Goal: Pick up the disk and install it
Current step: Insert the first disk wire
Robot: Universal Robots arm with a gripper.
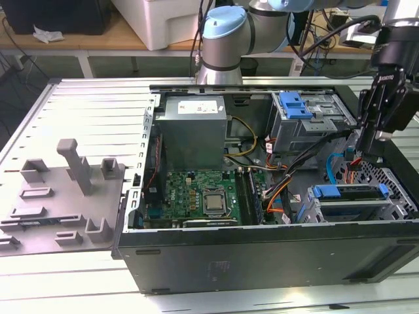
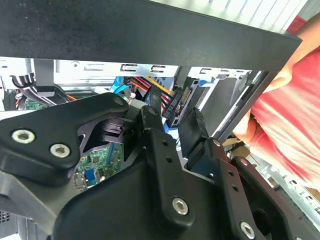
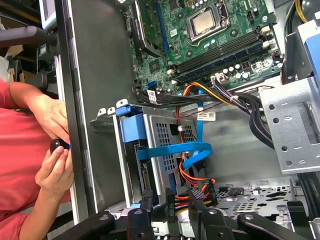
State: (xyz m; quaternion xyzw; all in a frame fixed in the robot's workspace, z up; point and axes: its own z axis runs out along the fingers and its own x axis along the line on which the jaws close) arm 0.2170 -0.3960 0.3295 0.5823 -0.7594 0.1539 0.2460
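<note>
- Nearest in the exterior view: the open computer case [image 1: 262, 252], lying on its side on the slatted counter [image 1: 85, 111].
- Just inside its near wall, toward the exterior view's right, is a grey drive cage [image 1: 396, 204].
- The disk [image 1: 344, 191] sits in that cage, its blue carrier showing along the top edge.
- The first wrist view shows the disk [image 3: 129, 135] slid in behind the cage's perforated wall.
- Judgement: the pick-up is done and the disk is in its bay. I cannot tell whether it is pushed fully home.
- The claw [image 1: 368, 156] hangs just over the cage's far end, close to the case's wall at the exterior view's right.
- In the second wrist view the claw's fingers [image 2: 152, 117] stand a narrow gap apart with something clamped between them.
- Black cable plugs [image 3: 200, 192] lie right ahead of the fingertips, and a blue data cable [image 3: 172, 150] loops across the cage.
- I cannot tell whether the plugs are mated to the disk.
- Farther in are the motherboard [image 1: 203, 196], the power supply [image 1: 193, 131], and a second cage with a blue latch [image 1: 294, 104].
- Outside the case, a grey fixture tray [image 1: 59, 196] sits on the counter.
- A person's hand [image 3: 55, 167] is beside the case's outer wall.
</note>
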